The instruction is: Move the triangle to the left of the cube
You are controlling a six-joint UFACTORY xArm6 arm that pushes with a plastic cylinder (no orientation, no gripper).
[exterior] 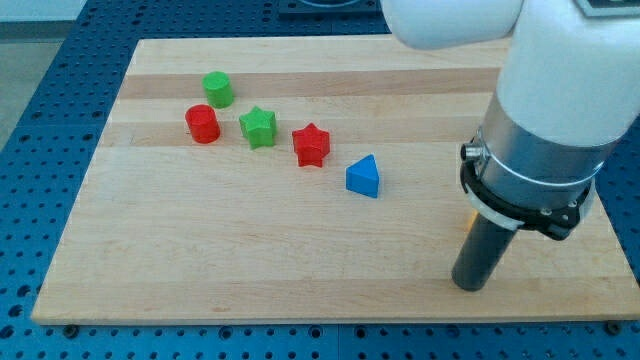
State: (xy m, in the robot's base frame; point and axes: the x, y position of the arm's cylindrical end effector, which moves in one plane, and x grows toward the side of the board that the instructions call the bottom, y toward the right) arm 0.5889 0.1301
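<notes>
A blue triangle block (363,177) lies near the middle of the wooden board (250,260). My tip (470,285) rests on the board at the view's lower right, well to the right of and below the triangle and apart from it. A small orange sliver (466,222) shows just left of the rod, mostly hidden behind it; I cannot tell its shape. No cube shows plainly.
A red star (311,145), a green star (258,127), a red cylinder (202,124) and a green cylinder-like block (218,89) form a loose row running up-left from the triangle. The arm's white body (560,90) covers the board's upper right.
</notes>
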